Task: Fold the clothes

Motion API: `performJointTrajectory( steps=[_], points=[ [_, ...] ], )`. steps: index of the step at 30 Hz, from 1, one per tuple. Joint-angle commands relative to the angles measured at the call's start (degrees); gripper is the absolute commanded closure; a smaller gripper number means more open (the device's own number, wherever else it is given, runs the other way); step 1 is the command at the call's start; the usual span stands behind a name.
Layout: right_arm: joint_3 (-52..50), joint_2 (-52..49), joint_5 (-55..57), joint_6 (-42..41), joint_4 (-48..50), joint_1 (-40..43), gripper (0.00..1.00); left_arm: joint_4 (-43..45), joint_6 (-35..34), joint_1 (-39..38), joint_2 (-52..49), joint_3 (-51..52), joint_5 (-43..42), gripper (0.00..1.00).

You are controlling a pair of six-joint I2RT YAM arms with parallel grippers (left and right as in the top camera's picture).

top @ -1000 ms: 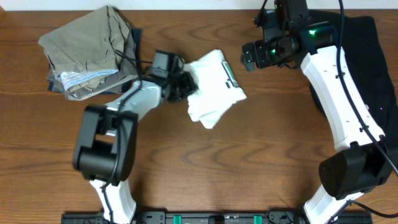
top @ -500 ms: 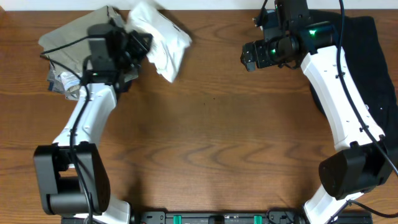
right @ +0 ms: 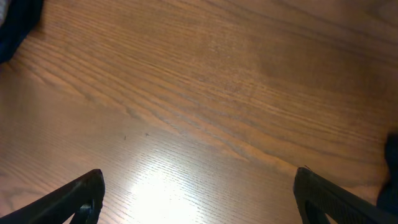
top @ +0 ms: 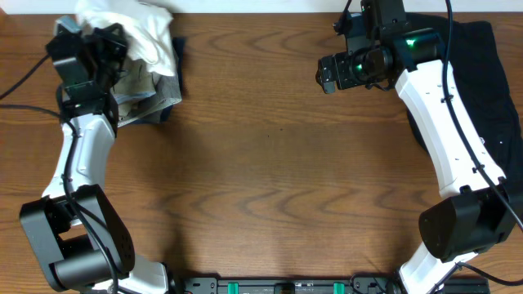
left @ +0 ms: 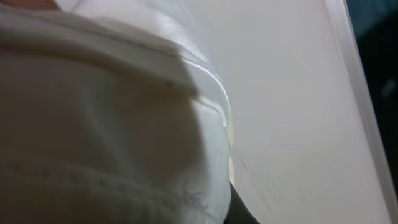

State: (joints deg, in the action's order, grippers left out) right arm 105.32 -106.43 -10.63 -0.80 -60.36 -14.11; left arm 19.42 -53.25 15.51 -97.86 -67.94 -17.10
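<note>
As the left gripper [top: 110, 45] was clamped shut on the white shirt [top: 139, 33], the shirt sat bunched over the clothes pile [top: 151, 102] at the table's [top: 270, 180] far left corner. The right gripper [top: 325, 77] hovered over bare wood, jaws wide apart, with a black garment [top: 490, 73] lying by its arm.

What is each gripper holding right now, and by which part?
Left gripper pinches the bundled white T-shirt at its left edge, above the clothes pile. Right gripper is open, holding nothing.
</note>
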Motion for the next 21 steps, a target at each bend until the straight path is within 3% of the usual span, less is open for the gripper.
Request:
performJointTrajectory(
  steps=[1,12,19,20,21],
  points=[
    [-0.6,-0.5,0.1,-0.4,0.1,1.2,0.05,0.7,-1.6,0.2,0.7,-0.5,7.8,0.94],
    [-1.4,-0.6,0.1,-0.4,0.1,1.1,0.04,8.9,-14.1,2.4,-5.9,-0.5,9.7,0.94],
    [-2.1,-0.6,0.1,-0.4,0.7,1.1,0.04,-7.2,-13.8,2.9,-6.2,-0.5,9.6,0.93],
    [-2.2,-0.6,0.1,-0.4,1.0,1.1,0.04,-10.3,-13.2,2.8,-6.2,-0.5,9.3,0.85],
    [-2.6,-0.6,0.1,-0.4,1.5,1.1,0.03,-13.8,-12.1,2.7,-6.2,-0.5,8.5,0.66]
  ],
)
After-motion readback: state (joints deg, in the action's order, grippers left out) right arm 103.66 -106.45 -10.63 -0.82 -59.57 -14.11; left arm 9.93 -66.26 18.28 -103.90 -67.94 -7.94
